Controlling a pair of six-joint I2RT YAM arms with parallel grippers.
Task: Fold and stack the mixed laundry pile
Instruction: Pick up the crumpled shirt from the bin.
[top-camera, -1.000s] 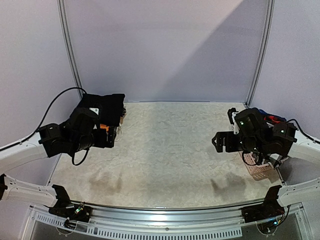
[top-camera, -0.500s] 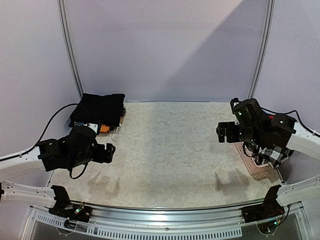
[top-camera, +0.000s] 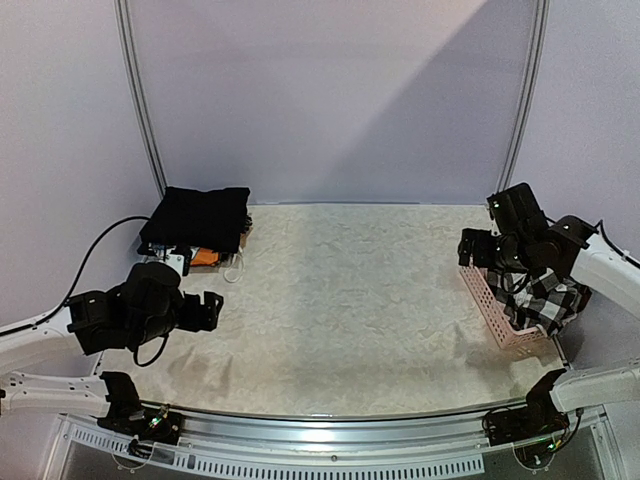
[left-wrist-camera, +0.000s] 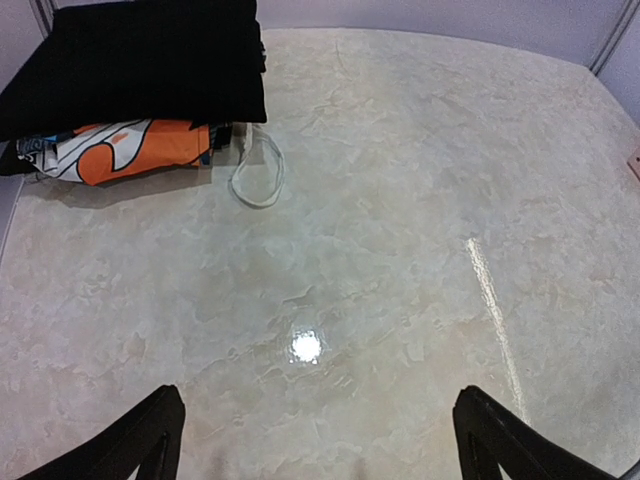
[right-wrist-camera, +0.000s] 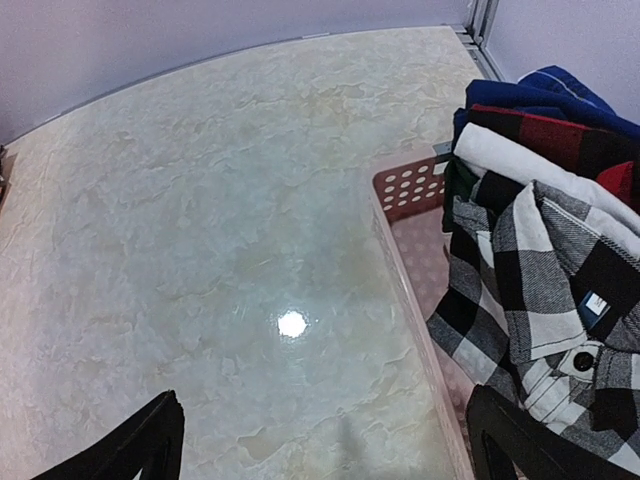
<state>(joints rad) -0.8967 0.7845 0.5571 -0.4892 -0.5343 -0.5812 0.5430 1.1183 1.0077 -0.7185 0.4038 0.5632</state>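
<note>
Right end effector (right-wrist-camera: 325, 440) hovers wide open, empty, near the pink basket (right-wrist-camera: 405, 185) holding the checked shirt (right-wrist-camera: 530, 300) atop other garments (right-wrist-camera: 560, 135). Pinch the shirt near its collar, lift it clear of the rim, and spread it flat on the bench (right-wrist-camera: 200, 250). Left end effector (left-wrist-camera: 315, 440), also open and empty, faces the folded stack (left-wrist-camera: 140, 60) at the far-left corner.

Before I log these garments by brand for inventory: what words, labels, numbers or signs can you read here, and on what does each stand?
No text is legible in any view.
Blue tag on the checked shirt: too small and blurred to read.
Orange printed garment under the black garment: only a pattern, no letters I can make out.
</note>
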